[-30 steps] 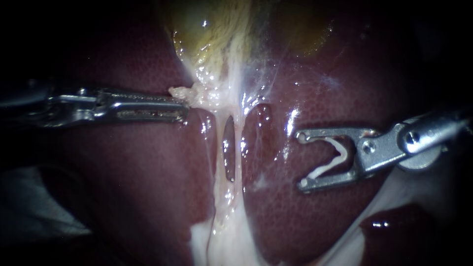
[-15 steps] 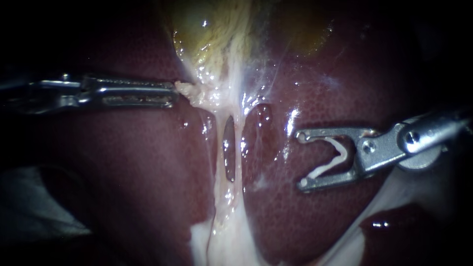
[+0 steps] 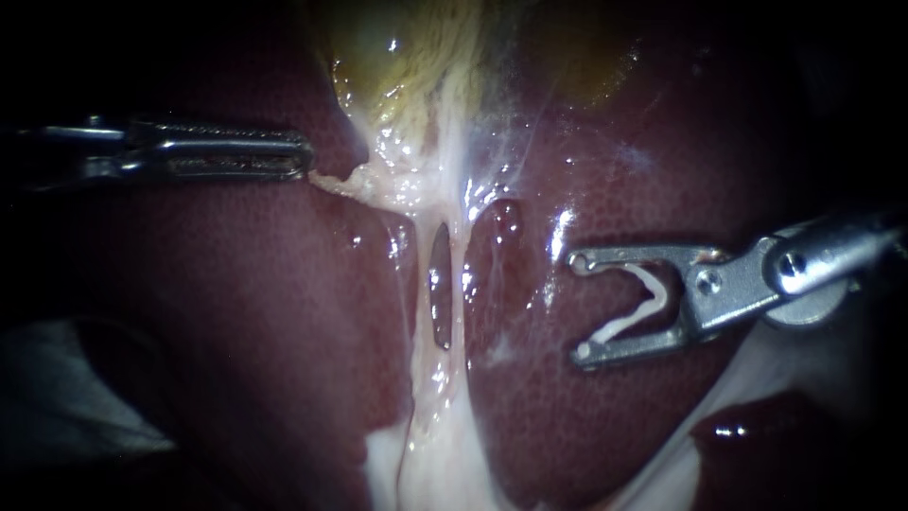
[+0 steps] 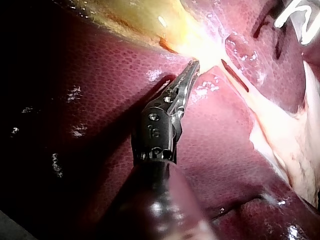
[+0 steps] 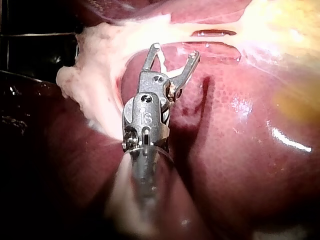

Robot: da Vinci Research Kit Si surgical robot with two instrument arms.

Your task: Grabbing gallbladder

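The yellowish gallbladder (image 3: 407, 57) lies at the top centre on the dark red liver (image 3: 236, 312). My left instrument (image 3: 307, 159) comes in from the left, its jaws shut on a pale tag of tissue (image 3: 345, 180) at the gallbladder's lower end, stretched thin toward the jaws. The left wrist view has the same jaws (image 4: 192, 67) pinched on that pale tissue. My right instrument (image 3: 579, 308) hovers over the liver at the right, its jaws standing wide with a white clip (image 3: 648, 298) seated between them. In the right wrist view it (image 5: 175, 50) is apart from the tissue.
Below the gallbladder two pale strands (image 3: 416, 284) (image 3: 461, 284) run downward with a dark slit between them. They end in a mass of white tissue (image 3: 426, 464). More white tissue (image 3: 785, 369) lies under the right instrument's shaft.
My left instrument has drawn back to the left and a little upward, pulling the pale tag out into a thin strand. The right instrument has stayed still.
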